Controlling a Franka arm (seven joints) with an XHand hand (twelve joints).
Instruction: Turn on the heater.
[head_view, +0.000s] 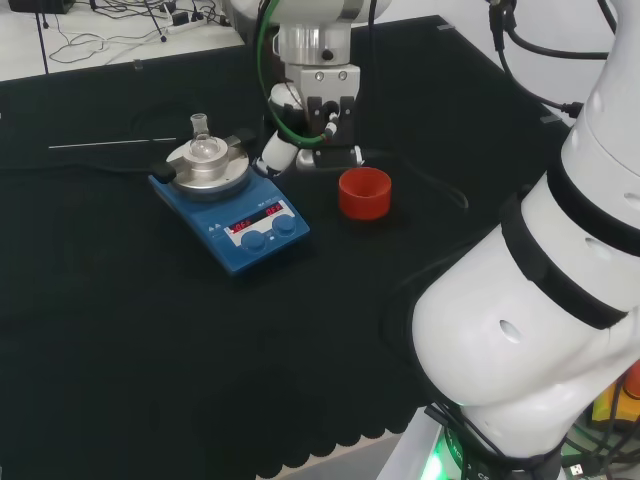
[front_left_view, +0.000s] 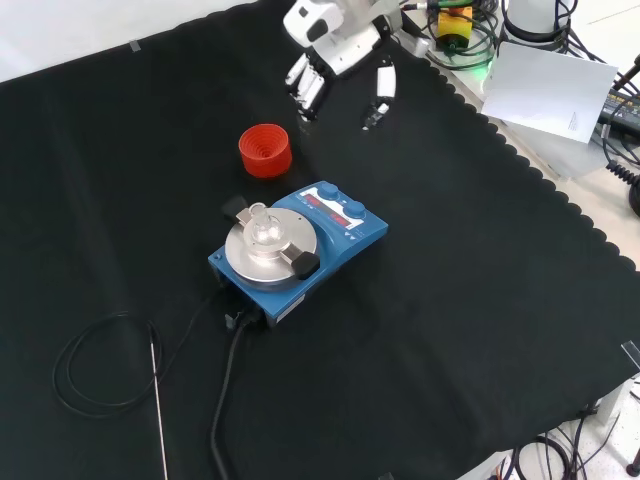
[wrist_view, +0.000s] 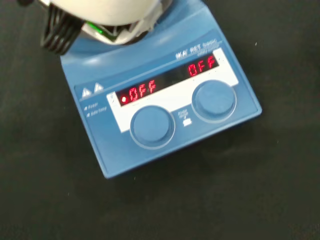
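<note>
On the counter (front_left_view: 120, 120) the heater (front_left_view: 300, 245) is sitting near your hand (front_left_view: 330, 60), which is hanging empty, fingers relaxed; you are risking pressing the wrong knob (wrist_view: 152, 126) or jolting the flask (front_left_view: 263, 228).

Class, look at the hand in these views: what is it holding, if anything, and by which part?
Nothing is held. The hand hangs above the cloth, beyond the red ring and clear of the blue heater, its fingers relaxed and empty.
</note>
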